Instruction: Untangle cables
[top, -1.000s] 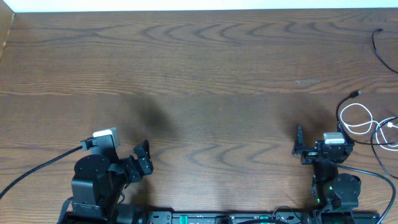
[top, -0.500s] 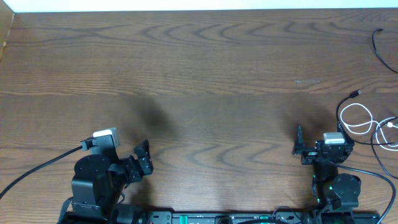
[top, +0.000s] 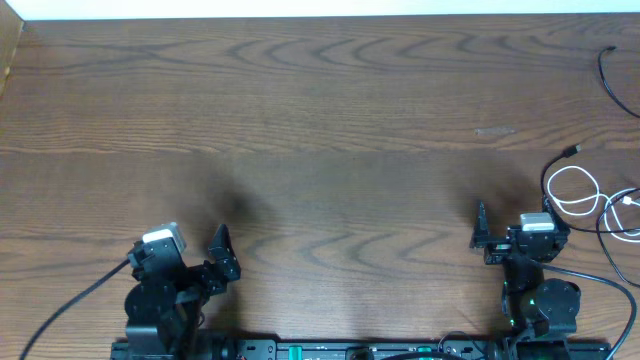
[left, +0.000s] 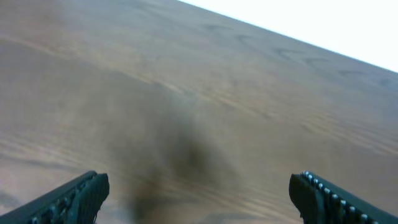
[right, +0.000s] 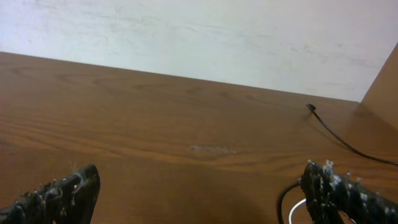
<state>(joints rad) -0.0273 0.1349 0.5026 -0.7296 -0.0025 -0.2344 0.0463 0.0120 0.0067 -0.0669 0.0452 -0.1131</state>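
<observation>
The white cable (top: 573, 190) lies looped at the table's right edge, with a thin black cable (top: 556, 163) arcing round it and more tangled loops (top: 620, 215) beside it. A corner of both shows in the right wrist view (right: 291, 208). My right gripper (top: 520, 228) is open and empty, just left of the cables; its jaws (right: 205, 199) frame bare wood. My left gripper (top: 220, 256) is open and empty at the front left, far from the cables; its view (left: 199, 202) is blurred.
Another thin black cable (top: 612, 75) runs off the far right edge, and it also shows in the right wrist view (right: 333, 132). The wooden table (top: 320, 120) meets a white wall at the back. A wooden side edge (top: 10, 50) stands at the far left.
My left arm has drawn back toward the front edge and its gripper has shifted slightly left. The right arm and the cables have not moved.
</observation>
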